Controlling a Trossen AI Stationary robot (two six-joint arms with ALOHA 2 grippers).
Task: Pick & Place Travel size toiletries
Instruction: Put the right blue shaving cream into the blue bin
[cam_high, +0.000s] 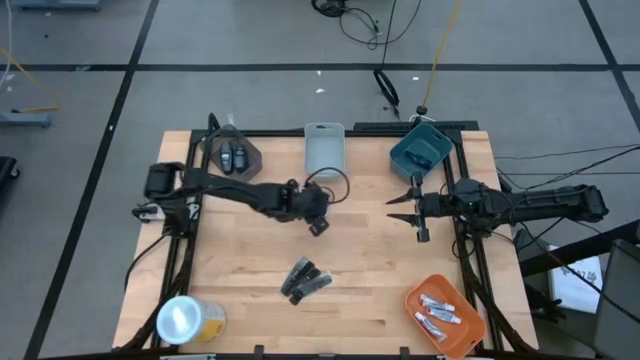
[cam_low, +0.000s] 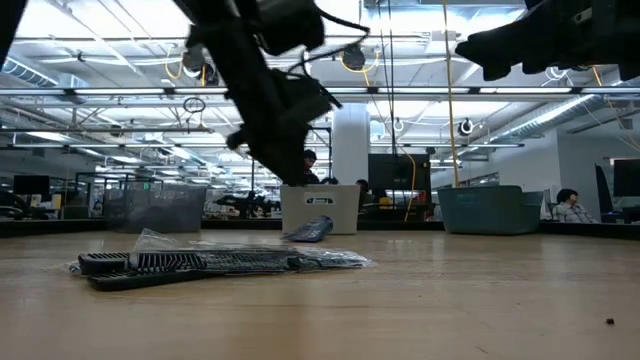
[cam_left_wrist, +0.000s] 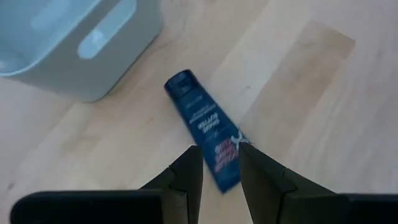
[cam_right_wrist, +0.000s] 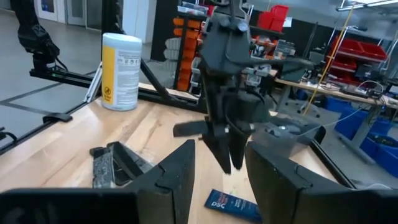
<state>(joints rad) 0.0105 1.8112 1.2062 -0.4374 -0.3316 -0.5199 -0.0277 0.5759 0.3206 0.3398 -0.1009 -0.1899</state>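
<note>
I'm hovering my left hand (cam_left_wrist: 219, 171) over the bench (cam_high: 370, 260), fingers parted around a dark blue packet (cam_left_wrist: 205, 129) lying beside the grey bin (cam_high: 324, 150). My right hand (cam_high: 408, 207) is waiting, fingers apart, empty, near the teal bin (cam_high: 420, 150).

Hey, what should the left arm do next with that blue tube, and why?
Probably lower straight down. The left gripper hovers above the dark blue tube, which lies flat on the table beside the grey bin, with its jaws either side of the tube's flat end.

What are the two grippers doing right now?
Left gripper: open, empty, above the blue tube.
Right gripper: open, holding nothing.
</note>
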